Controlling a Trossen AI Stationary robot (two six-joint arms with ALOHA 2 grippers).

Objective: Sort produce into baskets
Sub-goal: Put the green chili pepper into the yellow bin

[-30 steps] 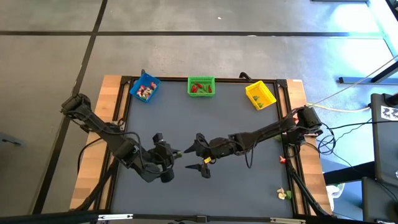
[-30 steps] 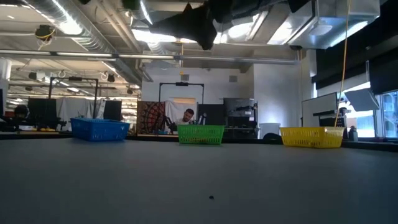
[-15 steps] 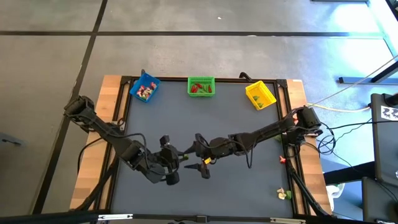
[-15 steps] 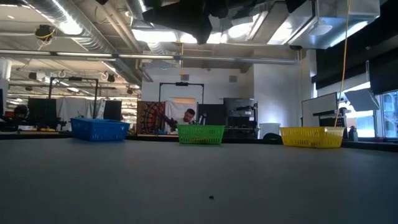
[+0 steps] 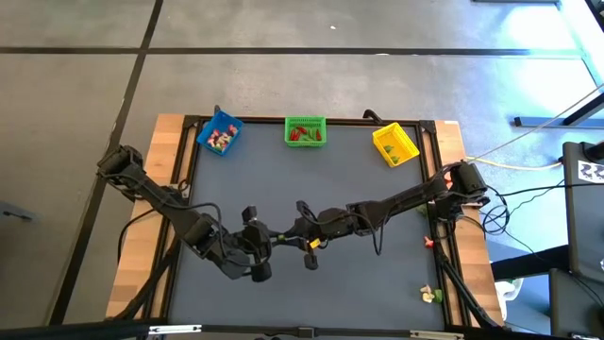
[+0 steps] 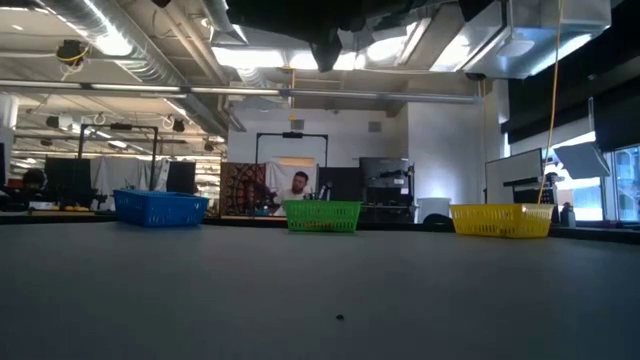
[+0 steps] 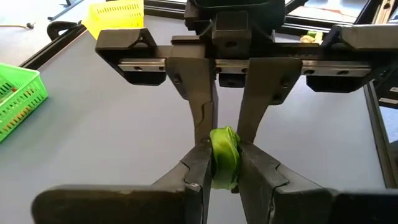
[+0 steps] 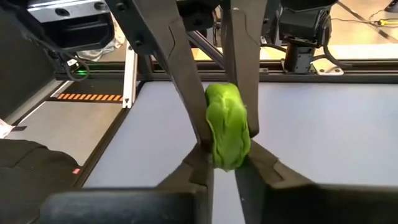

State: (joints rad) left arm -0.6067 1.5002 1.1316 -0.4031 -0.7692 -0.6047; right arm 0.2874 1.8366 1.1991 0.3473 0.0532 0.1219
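While both claws pinch it, green produce piece (image 8: pixel 227 134), crinkled, glossy, leaf-like

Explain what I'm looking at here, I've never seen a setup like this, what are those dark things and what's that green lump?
These are two robot arms at a dark table, sorting toy produce into baskets. One picture looks down from above, one looks level across the tabletop, and two come from cameras on the wrists. Along the far edge stand a blue basket, a green basket and a yellow basket. Mid-table the left hand and the right hand meet tip to tip. Both pinch the same green piece, apparently passing it over.
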